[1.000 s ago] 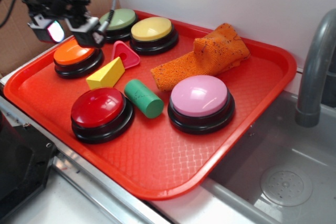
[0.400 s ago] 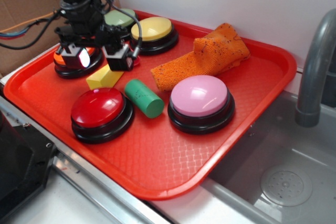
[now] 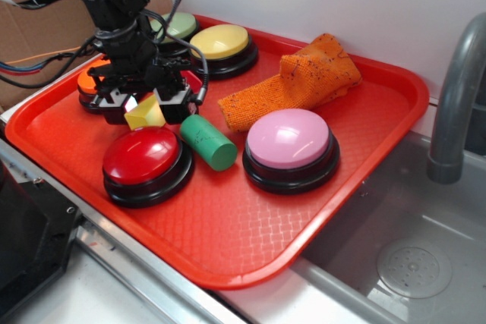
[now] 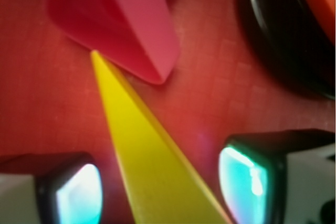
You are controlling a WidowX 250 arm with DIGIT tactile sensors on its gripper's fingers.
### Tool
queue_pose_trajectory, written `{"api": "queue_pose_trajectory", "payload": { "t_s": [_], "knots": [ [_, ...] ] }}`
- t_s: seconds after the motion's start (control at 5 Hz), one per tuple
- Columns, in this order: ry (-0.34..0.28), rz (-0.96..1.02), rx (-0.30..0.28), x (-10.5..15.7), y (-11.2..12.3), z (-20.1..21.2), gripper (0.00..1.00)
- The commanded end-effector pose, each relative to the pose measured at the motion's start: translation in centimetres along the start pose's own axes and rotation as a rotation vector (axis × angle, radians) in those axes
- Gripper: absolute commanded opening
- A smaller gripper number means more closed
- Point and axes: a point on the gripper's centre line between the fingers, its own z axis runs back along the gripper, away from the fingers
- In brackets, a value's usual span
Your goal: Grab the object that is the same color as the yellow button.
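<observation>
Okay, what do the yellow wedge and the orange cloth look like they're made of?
Yellow wedge: probably painted wood or solid plastic; matte, crisp flat faces, no glare. Orange cloth: knitted or terry fabric; fuzzy, rumpled, dark-speckled surface.

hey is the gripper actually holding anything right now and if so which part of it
Nothing is gripped yet. The gripper is open, its jaws on either side of the yellow wedge on the tray; the wrist view shows gaps on both sides.

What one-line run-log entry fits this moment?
pincer: open, straddling yellow wedge | wedge: on red tray, ungrasped | phase: pre-grasp
</observation>
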Motion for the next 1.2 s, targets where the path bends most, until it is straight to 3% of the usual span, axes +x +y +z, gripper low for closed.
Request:
{"api": "queue_pose_trajectory", "payload": {
  "t_s": [0.0,0.2,0.4,0.6,1.0],
  "knots": [
    [-0.007,-0.025,0.039,0.6,0.2,0.6,0.0],
    [-0.002,-0.122,0.111,0.9,0.0,1.5,0.0],
    [0.052,-0.26,0.168,1.5,-0.2,3.0,0.0],
    [0.072,-0.429,0.144,2.2,-0.6,5.5,0.0],
    [-0.114,-0.65,0.067,2.7,-3.8,12.8,0.0]
  ]
}}
